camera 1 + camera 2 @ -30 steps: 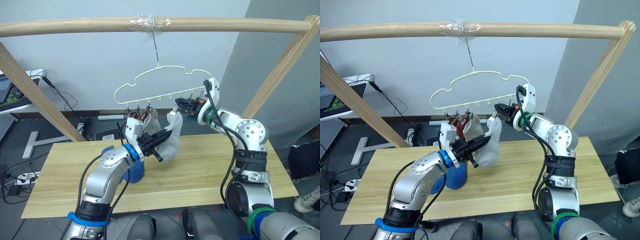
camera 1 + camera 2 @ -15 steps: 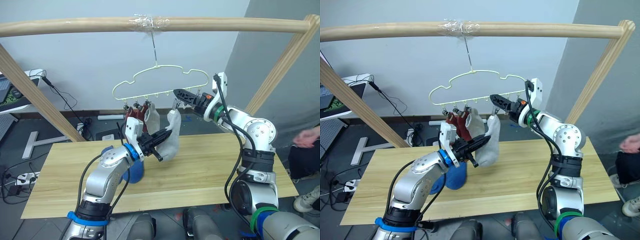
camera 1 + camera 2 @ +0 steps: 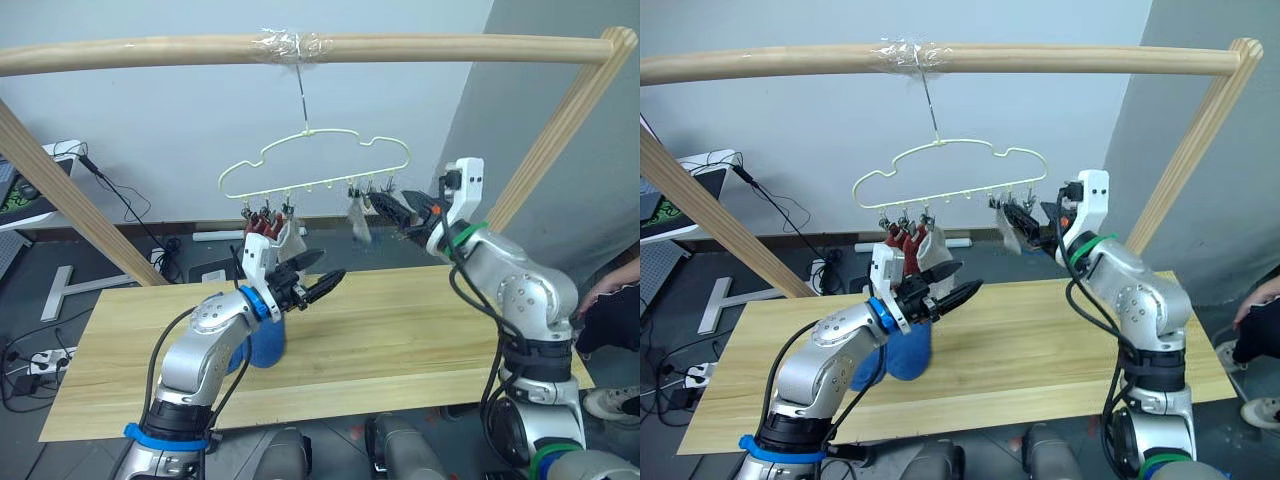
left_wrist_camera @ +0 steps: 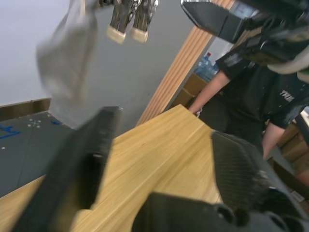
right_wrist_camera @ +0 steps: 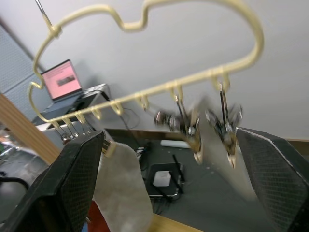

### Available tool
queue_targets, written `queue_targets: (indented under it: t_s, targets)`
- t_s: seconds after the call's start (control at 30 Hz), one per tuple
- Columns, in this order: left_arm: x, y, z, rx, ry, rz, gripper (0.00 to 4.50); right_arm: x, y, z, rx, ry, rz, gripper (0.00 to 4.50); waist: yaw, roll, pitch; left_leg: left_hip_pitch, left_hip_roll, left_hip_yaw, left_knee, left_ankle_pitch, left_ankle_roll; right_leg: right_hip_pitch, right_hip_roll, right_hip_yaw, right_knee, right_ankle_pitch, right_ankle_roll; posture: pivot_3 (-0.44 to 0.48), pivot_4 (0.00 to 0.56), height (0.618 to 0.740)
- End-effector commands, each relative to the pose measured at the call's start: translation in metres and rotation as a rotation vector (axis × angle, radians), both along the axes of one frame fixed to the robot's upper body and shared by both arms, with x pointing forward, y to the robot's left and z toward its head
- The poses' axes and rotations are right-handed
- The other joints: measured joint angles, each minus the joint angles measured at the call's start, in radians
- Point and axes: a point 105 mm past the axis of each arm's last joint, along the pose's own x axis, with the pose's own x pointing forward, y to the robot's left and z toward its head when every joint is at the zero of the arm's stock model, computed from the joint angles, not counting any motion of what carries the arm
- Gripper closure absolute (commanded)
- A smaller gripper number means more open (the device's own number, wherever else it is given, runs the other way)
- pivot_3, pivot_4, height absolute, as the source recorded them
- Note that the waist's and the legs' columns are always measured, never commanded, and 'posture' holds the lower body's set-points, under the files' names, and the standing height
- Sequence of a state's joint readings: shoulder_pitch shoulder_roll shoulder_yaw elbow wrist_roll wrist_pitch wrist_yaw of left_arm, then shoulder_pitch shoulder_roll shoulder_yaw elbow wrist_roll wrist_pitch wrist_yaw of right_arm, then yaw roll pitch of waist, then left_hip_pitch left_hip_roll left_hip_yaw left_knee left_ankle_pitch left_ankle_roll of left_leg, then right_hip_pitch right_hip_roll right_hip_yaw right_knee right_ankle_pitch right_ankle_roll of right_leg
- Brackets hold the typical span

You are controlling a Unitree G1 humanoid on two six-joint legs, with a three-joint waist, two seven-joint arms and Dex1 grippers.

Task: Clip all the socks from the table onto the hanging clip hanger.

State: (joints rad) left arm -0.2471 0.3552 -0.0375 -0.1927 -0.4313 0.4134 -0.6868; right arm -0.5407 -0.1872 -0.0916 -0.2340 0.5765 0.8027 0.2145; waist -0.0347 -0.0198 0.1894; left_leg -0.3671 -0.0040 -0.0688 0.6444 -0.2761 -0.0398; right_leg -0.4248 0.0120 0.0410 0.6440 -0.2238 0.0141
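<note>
In the head views, the clip hanger (image 3: 315, 165) hangs by its hook from the taped round wooden pole (image 3: 300, 48) above the table (image 3: 400, 330); at its left end two rust red socks (image 3: 898, 240) and a light grey sock (image 3: 930, 252) hang from clips, and another grey sock (image 3: 359, 220), blurred, hangs from a clip toward the right end; blue socks (image 3: 262, 340) lie bunched on the table beneath the left forearm; the left pincer (image 3: 318, 280) hovers over the table with its fingers parted and nothing between them; the right pincer (image 3: 395, 210) is raised just beside the hanger's right clips, released as well.

In the left wrist view, the left pincer's two fingers (image 4: 82, 164) stand wide apart over the wood; the grey sock (image 4: 65, 53) hangs above, next to two bare clips (image 4: 128, 19); a person (image 4: 251, 92) in dark clothes stands beyond the table's far end.

In the right wrist view, the right pincer's fingers (image 5: 77, 179) are spread wide, empty; the hanger's wire (image 5: 203, 77) crosses above with two blurred clips (image 5: 212, 130) between them, and a grey sock (image 5: 123, 193) hangs lower down.
</note>
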Motion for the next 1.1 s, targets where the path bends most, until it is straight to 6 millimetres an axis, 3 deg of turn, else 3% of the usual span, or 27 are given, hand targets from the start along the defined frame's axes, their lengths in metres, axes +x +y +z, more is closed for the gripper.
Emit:
queue_targets:
  t_s: [0.03, 0.07, 0.2, 0.37, 0.53, 1.1]
  targets:
    - [-0.001, 0.004, 0.014, 0.023, -0.068, 0.002, 0.0, -0.005, 0.003, 0.014, -0.031, -0.124, -0.039, 0.37, 0.0, 0.0, 0.0, 0.0, 0.0, 0.0, 0.0, 0.0, 0.0, 0.0, 0.0, 0.0, 0.0, 0.0, 0.0, 0.015, 0.165, 0.74]
    - [-0.001, 0.005, 0.015, 0.028, -0.071, 0.001, 0.0, -0.005, 0.003, 0.013, -0.033, -0.13, -0.045, 0.52, 0.0, 0.0, 0.0, 0.0, 0.0, 0.0, 0.0, 0.0, 0.0, 0.0, 0.0, 0.0, 0.0, 0.0, 0.0, 0.015, 0.165, 0.74]
    - [0.0, 0.009, 0.021, 0.029, -0.085, 0.004, 0.0, -0.004, 0.004, 0.006, -0.086, -0.171, -0.102, 1.91, 0.002, 0.0, 0.0, 0.0, 0.001, 0.0, 0.0, 0.0, 0.0, 0.0, -0.001, 0.0, 0.0, 0.0, 0.0, 0.023, 0.16, 0.74]
    - [0.001, 0.011, 0.025, 0.03, -0.101, 0.01, 0.0, 0.0, 0.007, 0.003, -0.132, -0.231, -0.159, 1.91, 0.002, 0.0, 0.0, 0.0, 0.001, 0.0, 0.0, 0.0, 0.0, 0.0, 0.0, 0.0, 0.0, 0.0, 0.0, 0.026, 0.153, 0.74]
    - [0.001, 0.007, 0.024, 0.027, -0.101, 0.0, 0.0, 0.004, 0.009, -0.001, -0.15, -0.246, -0.173, 3.42, 0.002, 0.0, 0.0, 0.0, 0.001, 0.001, 0.0, 0.0, 0.0, 0.0, -0.001, 0.001, 0.0, 0.0, 0.0, 0.028, 0.149, 0.74]
    - [-0.002, 0.005, 0.032, 0.02, -0.125, -0.006, 0.0, 0.031, 0.02, -0.011, -0.186, -0.242, -0.201, 3.42, 0.003, 0.0, 0.0, 0.0, 0.001, 0.001, 0.001, 0.0, 0.0, 0.0, -0.001, 0.001, 0.001, 0.0, 0.0, 0.044, 0.146, 0.74]
